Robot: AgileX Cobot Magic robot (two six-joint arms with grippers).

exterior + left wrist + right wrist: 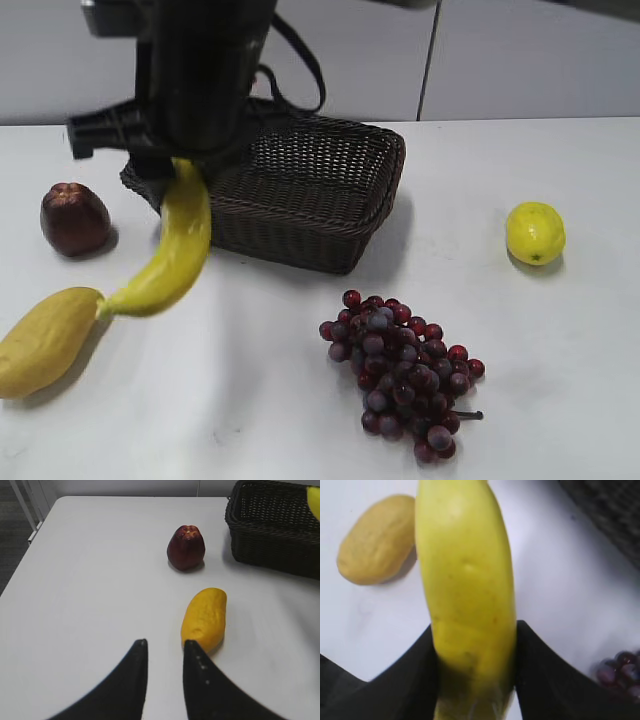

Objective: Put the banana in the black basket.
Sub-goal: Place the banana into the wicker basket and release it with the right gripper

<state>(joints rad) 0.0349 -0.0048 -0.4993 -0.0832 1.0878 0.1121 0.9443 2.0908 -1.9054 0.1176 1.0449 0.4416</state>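
Currently, exterior view: the right gripper [185, 165] has reached across to the left side and grasps the banana [175, 250] by its upper end; the fruit hangs down off the surface, its lower tip close over the mango-shaped fruit [45, 340]. The black basket [300, 190] sits just beside and behind the banana. Step in hand looks like carry after pickup; next move calls for a shift right over the rim, then release inside. A dark red fruit [75, 218] lies left, a lemon [535, 232] far right, grapes [405, 370] in front.

Left wrist view: left gripper [165, 647] is empty, jaws apart, well above the mango-shaped fruit [204, 617]; basket corner [272, 527] top right.

Right wrist view: banana [467, 590] clamped between both fingers [542, 680], filling the frame.

White surface [560, 380], plain; pale grey wall panels [520, 60] behind.
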